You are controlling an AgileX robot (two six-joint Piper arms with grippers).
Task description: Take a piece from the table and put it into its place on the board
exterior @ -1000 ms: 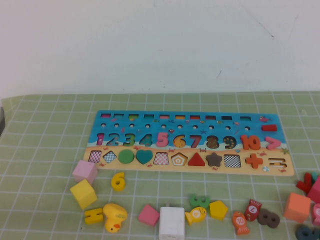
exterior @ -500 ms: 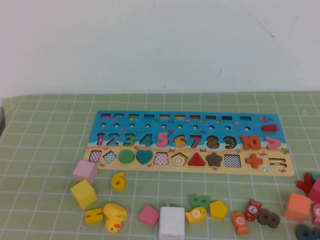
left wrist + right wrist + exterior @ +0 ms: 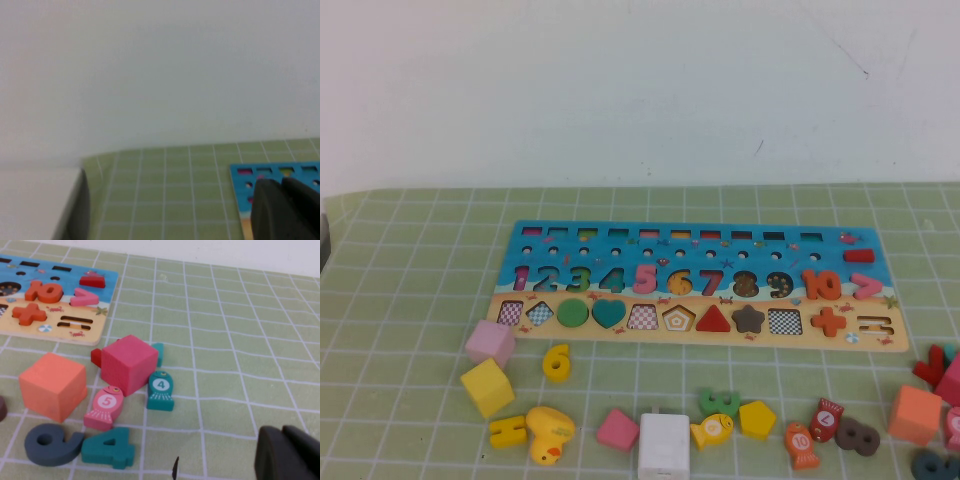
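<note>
The piece, a bright yellow numeral "6" [image 3: 556,362], lies flat on the green mat just in front of the board's left end. The board [image 3: 516,236] lies across the middle of the mat, and its "6" recess [image 3: 680,283] shows a patterned bottom. The board's corners also show in the left wrist view [image 3: 238,175] and the right wrist view [image 3: 30,330]. My left gripper [image 3: 281,184] is shut and empty, held high off the board's left front. My right gripper [image 3: 281,432] is shut and empty over bare mat to the right of the loose pieces. Neither arm shows in the high view.
A pink cube [image 3: 490,343], a yellow cube [image 3: 487,388], a yellow duck [image 3: 550,433], a white block [image 3: 664,445] and a yellow pentagon [image 3: 757,419] lie near the front. An orange cube [image 3: 52,386], a magenta cube [image 3: 129,364], fish and numerals cluster at the right.
</note>
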